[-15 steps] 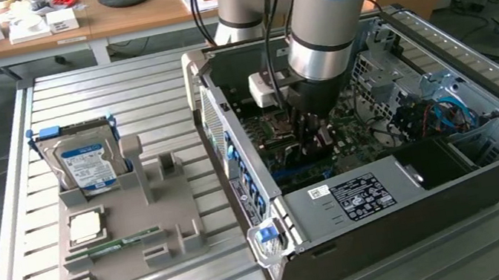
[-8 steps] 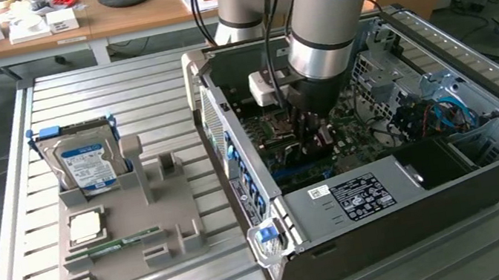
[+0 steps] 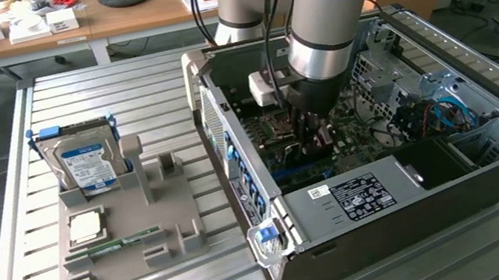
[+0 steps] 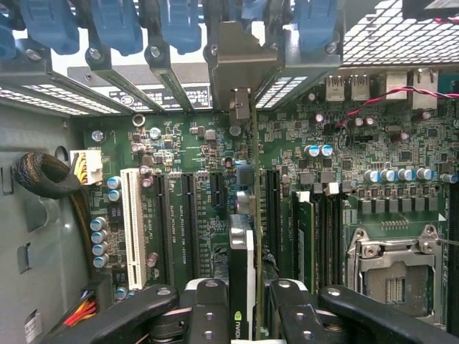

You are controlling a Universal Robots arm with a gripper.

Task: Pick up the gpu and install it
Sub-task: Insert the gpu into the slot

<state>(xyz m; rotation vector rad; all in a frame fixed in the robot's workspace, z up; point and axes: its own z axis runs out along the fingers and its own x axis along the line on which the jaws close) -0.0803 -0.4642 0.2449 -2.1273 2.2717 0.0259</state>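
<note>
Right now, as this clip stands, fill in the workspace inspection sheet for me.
Surface: slatted metal table, carrying a grey parts tray and an open computer case.
Job's things: gpu held edge-on above the motherboard, its metal bracket at the rear slot openings.
Clutter: hard drive upright in tray; memory stick lying there.
Grippers: gripper shut on gpu, inside case.
Cables: black bundle; red-black pair.
Surroundings: wooden desk behind.

The exterior view looks down from above and a little away onto the open computer case [image 3: 407,183] and the slatted table [image 3: 111,87]. The wrist view looks closely at the motherboard [image 4: 193,208] inside; both views share this board.
</note>
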